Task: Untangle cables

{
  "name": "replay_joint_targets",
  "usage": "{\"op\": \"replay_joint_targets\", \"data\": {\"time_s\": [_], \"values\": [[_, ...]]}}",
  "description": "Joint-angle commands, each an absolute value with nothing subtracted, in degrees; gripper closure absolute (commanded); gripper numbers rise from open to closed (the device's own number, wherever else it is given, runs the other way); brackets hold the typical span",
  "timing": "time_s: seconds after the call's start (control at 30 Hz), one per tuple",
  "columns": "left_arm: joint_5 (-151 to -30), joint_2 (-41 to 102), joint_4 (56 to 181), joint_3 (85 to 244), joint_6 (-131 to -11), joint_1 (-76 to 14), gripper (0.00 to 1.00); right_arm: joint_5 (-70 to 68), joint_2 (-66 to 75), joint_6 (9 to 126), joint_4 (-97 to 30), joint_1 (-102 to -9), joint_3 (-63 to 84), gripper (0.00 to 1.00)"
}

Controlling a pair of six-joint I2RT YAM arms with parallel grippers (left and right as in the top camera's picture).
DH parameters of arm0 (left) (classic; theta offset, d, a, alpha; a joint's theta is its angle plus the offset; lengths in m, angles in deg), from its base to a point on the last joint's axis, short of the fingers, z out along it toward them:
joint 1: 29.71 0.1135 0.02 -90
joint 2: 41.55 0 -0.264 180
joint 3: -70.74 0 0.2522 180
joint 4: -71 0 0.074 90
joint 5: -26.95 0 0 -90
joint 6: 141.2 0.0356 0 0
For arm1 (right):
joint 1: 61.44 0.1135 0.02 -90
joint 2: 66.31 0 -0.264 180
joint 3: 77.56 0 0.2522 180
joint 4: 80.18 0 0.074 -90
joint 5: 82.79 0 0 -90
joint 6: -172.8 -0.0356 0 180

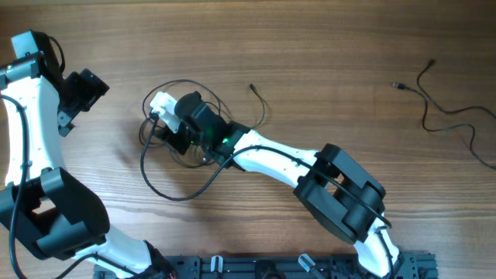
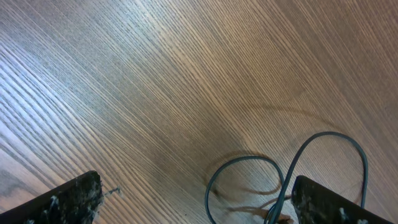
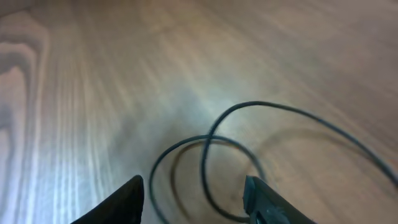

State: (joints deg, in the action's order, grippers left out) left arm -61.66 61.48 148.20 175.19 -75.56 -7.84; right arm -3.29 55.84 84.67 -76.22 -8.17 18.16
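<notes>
From above, the wooden table carries a bunch of cables left of centre, thin black loops spilling out around and below the right gripper, whose arm reaches in from the lower right and ends right over the bunch; from this height its jaws cannot be made out. One free end with a small plug lies just to the upper right of the bunch. A separate cable snakes along the far right edge of the table, well apart from the bunch. The left gripper sits at the upper left, near the bunch but clear of it. In the left wrist view the left gripper is spread wide, its two fingertips at the bottom corners with bare wood between them, holding nothing; two cable loops lie on the table ahead, beside the right-hand fingertip. In the right wrist view the right gripper is parted with nothing clamped, and overlapping black loops lie on the wood just ahead of and between its fingertips
</notes>
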Motion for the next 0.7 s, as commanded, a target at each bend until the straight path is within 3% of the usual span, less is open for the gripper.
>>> {"op": "replay_joint_targets", "data": {"time_s": [0.0, 0.17, 0.3, 0.33, 0.4, 0.43, 0.67], "values": [[-62.2, 61.4, 148.2, 174.7, -76.1, -7.7, 0.0, -0.2, 59.0, 85.6, -77.4, -8.3, 18.3, 0.43], [-62.2, 61.4, 148.2, 174.7, -76.1, -7.7, 0.0, -0.1, 63.9, 85.2, -83.0, -8.3, 18.3, 0.37], [-62.2, 61.4, 148.2, 174.7, -76.1, -7.7, 0.0, -0.1, 67.0, 85.2, -84.8, -8.3, 18.3, 0.41], [-62.2, 61.4, 148.2, 174.7, -76.1, -7.7, 0.0, 0.0, 67.4, 85.2, -84.8, -8.3, 18.3, 0.45], [-62.2, 61.4, 148.2, 174.7, -76.1, -7.7, 0.0, -0.1, 67.2, 83.4, -84.8, -8.3, 18.3, 0.9], [-62.1, 61.4, 148.2, 174.7, -76.1, -7.7, 0.0, -0.1, 66.8, 81.0, -84.8, -8.3, 18.3, 0.96], [-62.2, 61.4, 148.2, 174.7, -76.1, -7.7, 0.0, -8.2, 55.9, 77.7, -82.1, -9.6, 18.3, 0.96]]}}
